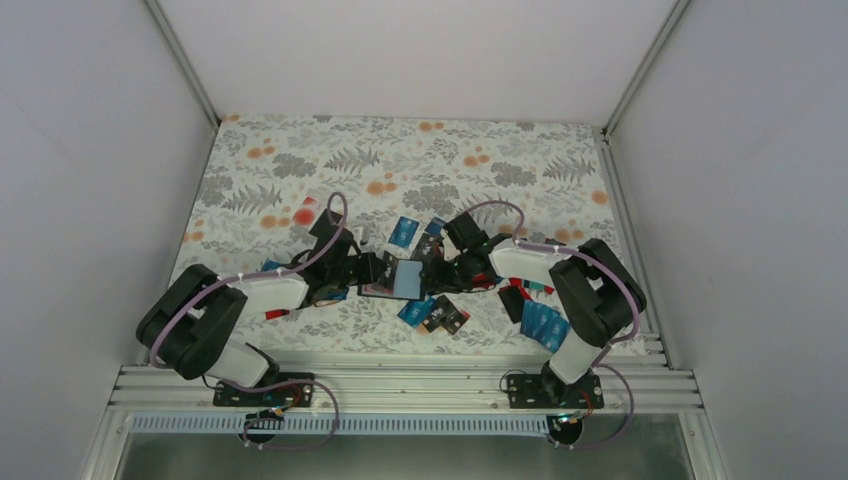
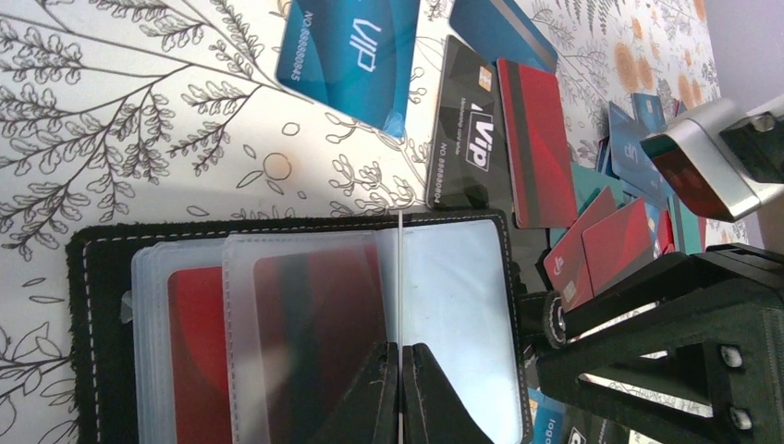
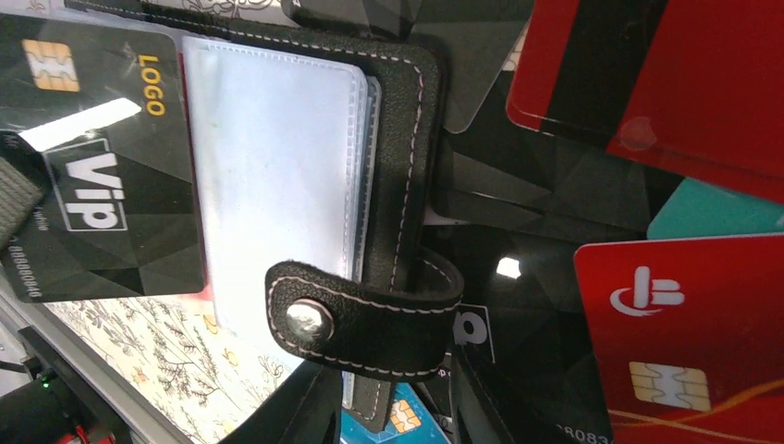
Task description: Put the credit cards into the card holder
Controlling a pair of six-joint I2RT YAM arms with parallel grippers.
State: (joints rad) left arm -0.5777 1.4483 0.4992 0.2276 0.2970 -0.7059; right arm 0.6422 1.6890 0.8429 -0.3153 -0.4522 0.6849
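Both arms reach forward from their bases and bend inward at the elbow, so the black-and-white left arm [image 1: 270, 292] and the black-and-white right arm [image 1: 520, 262] meet wrist to wrist near the middle, each trailing a purple cable. The black two-finger left gripper [image 2: 400, 356] points down with its jaws pressed together, pinching the edge of a black VIP card [image 2: 314, 314]. The black two-finger right gripper [image 3: 398, 407] is held low with its jaws partly apart, and whether they press on anything cannot be told.
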